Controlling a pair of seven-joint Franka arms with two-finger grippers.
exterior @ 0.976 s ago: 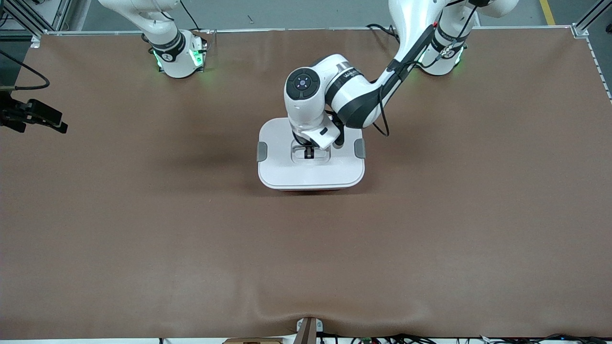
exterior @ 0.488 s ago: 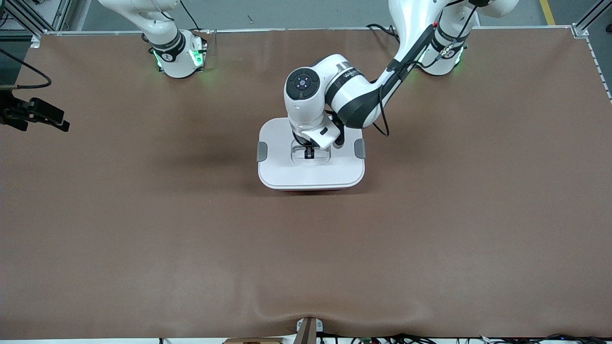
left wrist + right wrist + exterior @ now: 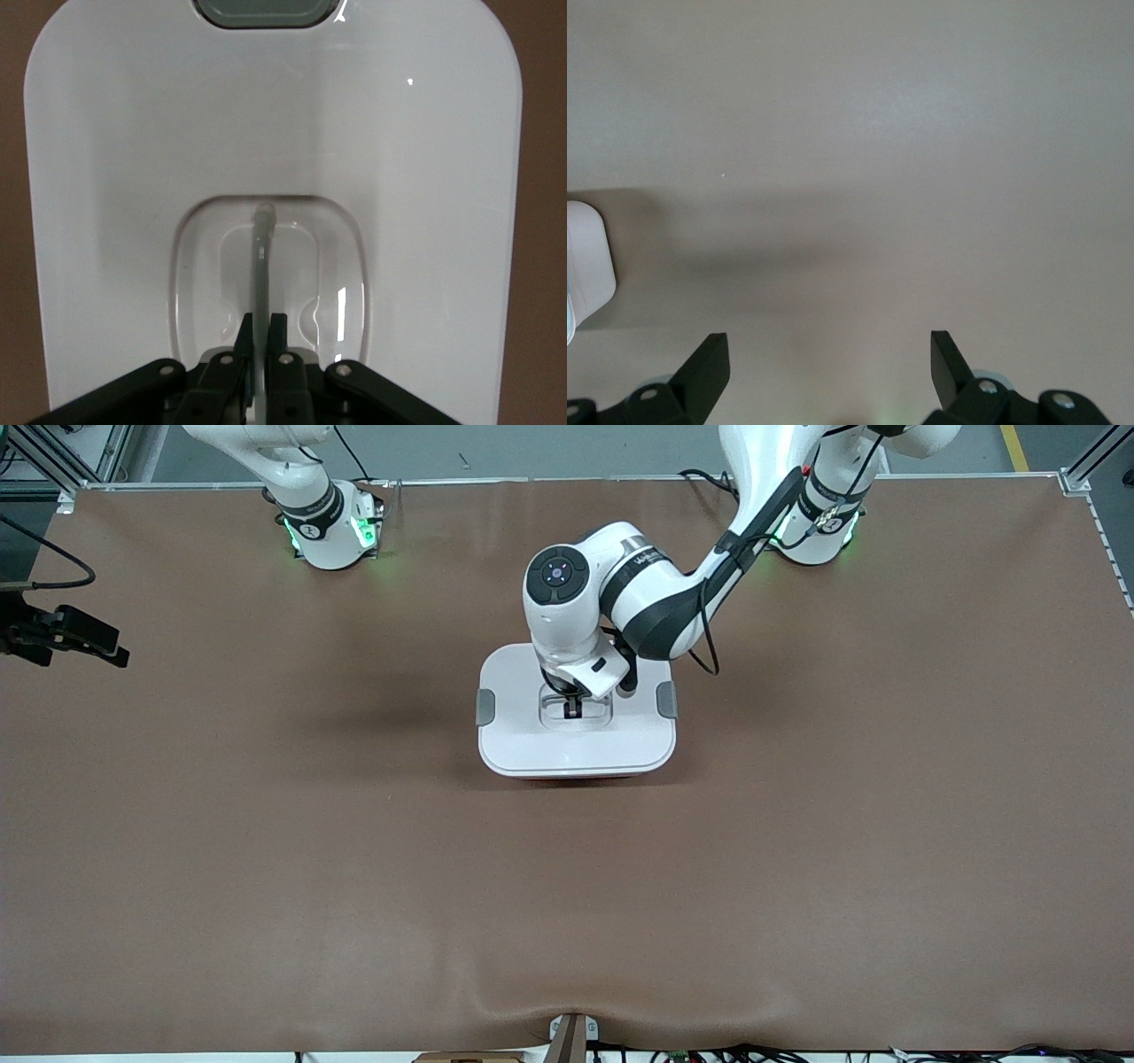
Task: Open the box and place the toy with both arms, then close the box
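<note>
Low in the front view, the brown table mat (image 3: 567, 912) lies bare across the lower half of the frame, with a small bracket (image 3: 571, 1036) at the bottom centre edge. Higher up, just above the middle of the frame, sits the box (image 3: 576, 748), its white lid (image 3: 532, 735) on, with one grey side clip (image 3: 485, 706) toward the right arm's end of the table and the other clip (image 3: 667, 700) toward the left arm's end. A thin strip of red shows under the lid's lower edge. The left gripper (image 3: 573, 707) is down in the recessed well at the lid's centre, and the left wrist view shows its fingers (image 3: 277, 332) pressed together on the thin grey handle (image 3: 261, 266), which stands up on edge out of the recess and curves away from the fingers. The left arm (image 3: 656, 593) comes from its base at the top right of the frame and bends down over the upper half of the lid. At the middle left edge of the frame the right gripper (image 3: 89, 642) hangs over the end of the table, and the right wrist view shows its fingers (image 3: 709, 363) spread wide apart over a plain surface, holding nothing. The right arm's base (image 3: 323, 527) stands at the upper left. The toy does not show in any view.
</note>
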